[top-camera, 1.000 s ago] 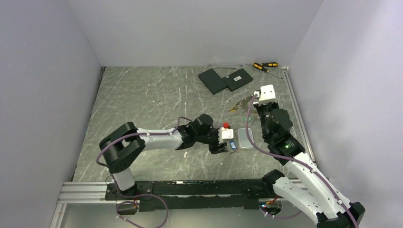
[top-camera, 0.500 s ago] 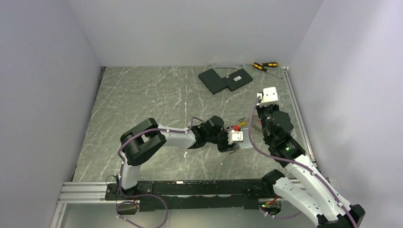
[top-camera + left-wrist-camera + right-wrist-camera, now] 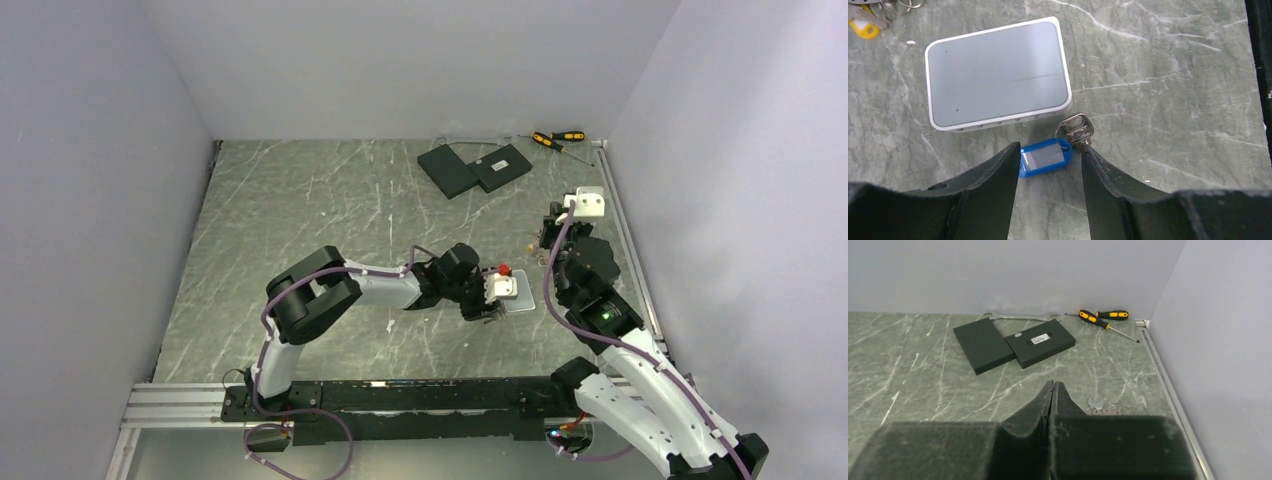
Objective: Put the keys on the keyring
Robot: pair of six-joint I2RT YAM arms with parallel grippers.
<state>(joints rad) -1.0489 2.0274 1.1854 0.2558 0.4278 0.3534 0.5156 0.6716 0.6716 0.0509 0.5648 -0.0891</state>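
Left gripper (image 3: 1049,150): low over table, right of centre; fingers half spread, astride blue-tagged key; actual hold impossible to tell.
Blue-tagged key (image 3: 1045,157): flat on table, just left of slab.
Slab (image 3: 998,75): pale, between both grippers.
Keyring (image 3: 1096,402): far right, just beside right gripper, partly hidden.
Right gripper (image 3: 1052,387): pressed shut, nothing visible between fingertips.

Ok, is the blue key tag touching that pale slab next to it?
Apart. The left wrist view shows a strip of bare table between the blue key tag and the near edge of the pale slab.
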